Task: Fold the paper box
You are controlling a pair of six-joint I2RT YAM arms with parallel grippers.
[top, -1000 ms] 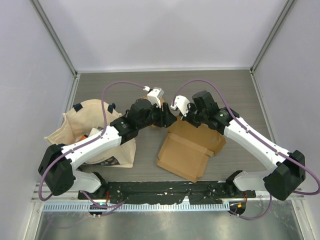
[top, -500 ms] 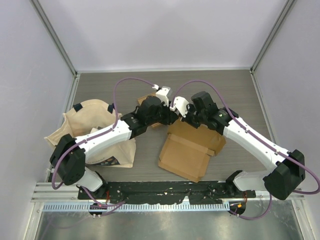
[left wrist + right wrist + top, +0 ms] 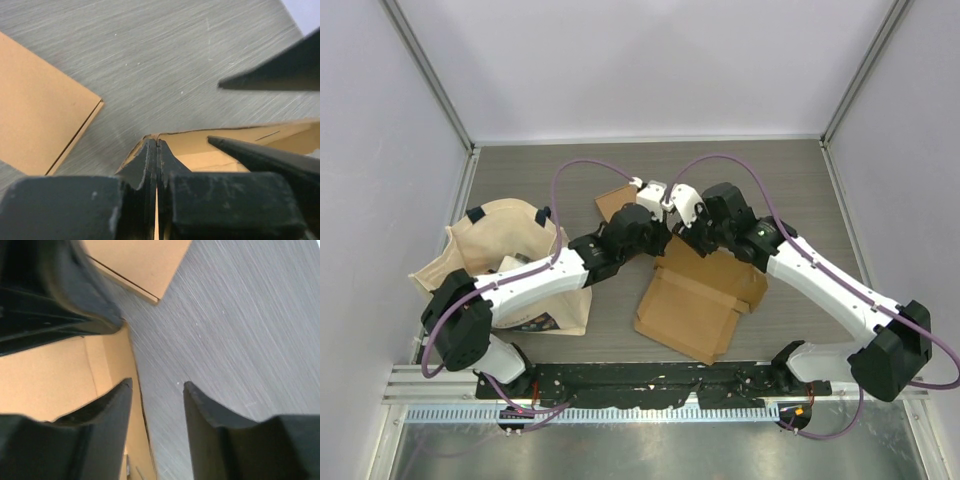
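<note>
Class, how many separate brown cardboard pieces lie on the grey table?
2: the large flat brown cardboard box at centre, and a small brown cardboard piece farther back, partly hidden by the left arm.

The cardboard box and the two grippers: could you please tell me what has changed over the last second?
The left arm swung right toward the box, and the left gripper closed on its far edge. The right gripper opened beside it, apparently letting go. The box, the cloth bag and the loose cardboard piece stayed put.
</note>
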